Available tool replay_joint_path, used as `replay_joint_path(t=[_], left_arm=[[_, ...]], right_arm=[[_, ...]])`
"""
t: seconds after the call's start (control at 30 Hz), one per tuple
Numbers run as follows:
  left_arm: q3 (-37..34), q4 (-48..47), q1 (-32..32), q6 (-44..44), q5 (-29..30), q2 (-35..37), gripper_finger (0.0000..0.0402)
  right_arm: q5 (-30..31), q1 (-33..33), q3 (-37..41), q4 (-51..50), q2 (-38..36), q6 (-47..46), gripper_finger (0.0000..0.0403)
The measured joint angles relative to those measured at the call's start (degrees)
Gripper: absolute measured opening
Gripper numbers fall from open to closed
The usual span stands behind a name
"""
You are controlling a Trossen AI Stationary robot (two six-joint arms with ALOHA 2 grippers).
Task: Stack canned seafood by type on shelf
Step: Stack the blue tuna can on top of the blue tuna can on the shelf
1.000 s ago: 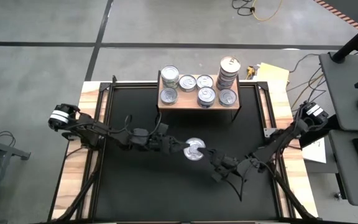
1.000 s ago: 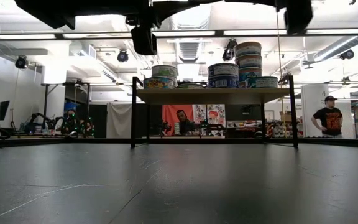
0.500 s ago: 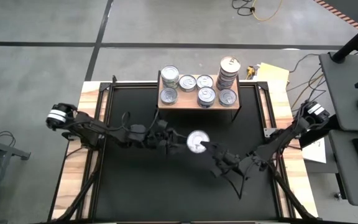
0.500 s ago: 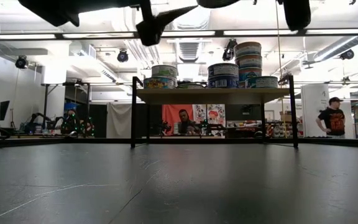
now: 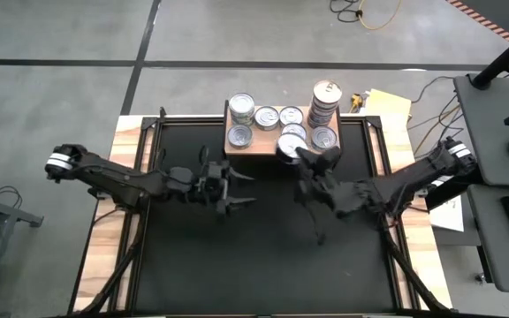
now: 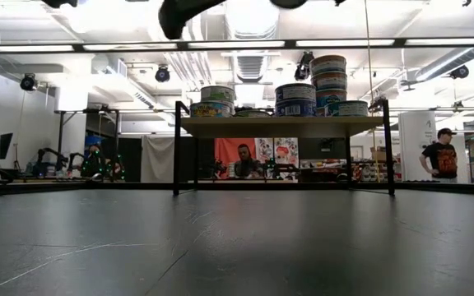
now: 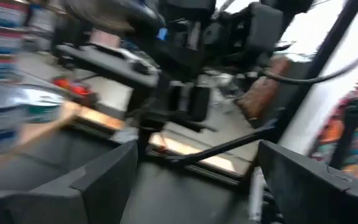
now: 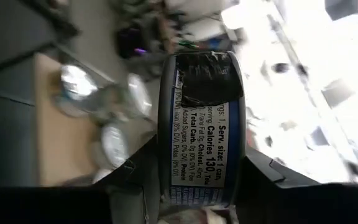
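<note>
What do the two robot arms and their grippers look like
Both arms are dark, slim and jointed, each with a white-banded cylinder at the shoulder end. The left gripper and right gripper have two flat black fingers; thin black cables trail alongside them.

room: black table [image 5: 263,256] bare in front of my pincers, free to cross | obstacles: shelf [image 5: 283,148] at the far edge crowded with cans [image 5: 242,109]; tall stack [image 5: 324,102] at its right end blocks passage there | my right pincer [image 5: 300,152] carries a can [image 5: 288,146] over the shelf's front edge
</note>
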State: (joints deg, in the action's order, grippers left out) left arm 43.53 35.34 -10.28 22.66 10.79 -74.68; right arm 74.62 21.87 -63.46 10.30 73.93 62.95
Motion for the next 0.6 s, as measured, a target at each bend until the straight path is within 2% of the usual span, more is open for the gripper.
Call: replay_joint_path(t=[0.1,0.2,0.3,0.4,0.6], left_arm=[[-0.02,-5.22,-0.09,-1.88,4.17,3.01,0.0313],[-0.02,-8.28,-0.18,-2.49,5.20,4.95,0.0311],[-0.02,-9.55,-0.57,-2.51,5.19,5.74,0.0311],[-0.02,-11.17,-0.65,-2.53,5.14,5.96,0.0311],[-0.04,-12.24,-0.59,-2.06,5.19,5.26,0.0311]], right_arm=[[-7.63,-3.65,-6.73,-20.67,1.63,-16.28,0.0135],[-13.72,-8.13,-12.95,-39.46,3.55,-30.59,0.0135],[-18.21,-11.11,-16.26,-51.63,4.79,-38.37,0.0135],[-21.01,-12.16,-16.89,-55.86,4.76,-39.05,0.0135],[-24.22,-13.87,-16.92,-57.47,2.86,-30.59,0.0135]])
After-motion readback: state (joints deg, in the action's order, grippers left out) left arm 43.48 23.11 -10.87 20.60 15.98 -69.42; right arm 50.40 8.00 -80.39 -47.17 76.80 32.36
